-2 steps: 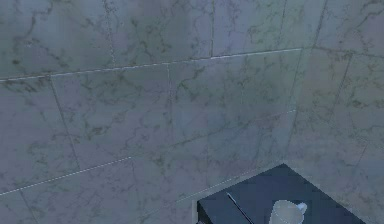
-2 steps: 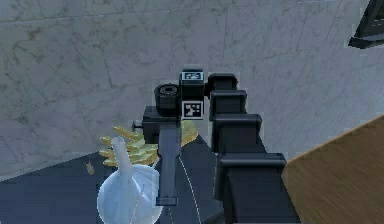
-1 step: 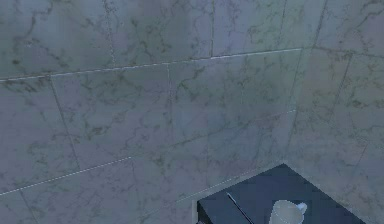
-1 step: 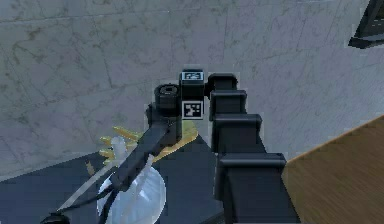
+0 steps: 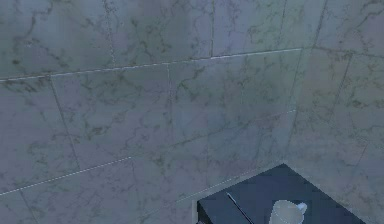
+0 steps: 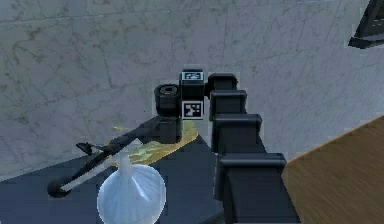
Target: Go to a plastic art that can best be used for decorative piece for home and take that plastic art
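Arm side view's centre has the gripper (image 6: 166, 128) with the marble wall behind it and a yellowish flat piece (image 6: 150, 150) just below. That piece is perhaps the plastic art, though a pale translucent flask shape (image 6: 130, 195) stands at lower left. Whether the gripper holds anything I cannot tell. A good take calls for a slow, straight lift, kept clear of the flask shape.

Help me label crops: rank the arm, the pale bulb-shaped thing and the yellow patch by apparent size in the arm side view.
Largest: arm.
Second: pale bulb-shaped thing, though nearness to the camera inflates it.
Smallest: yellow patch.
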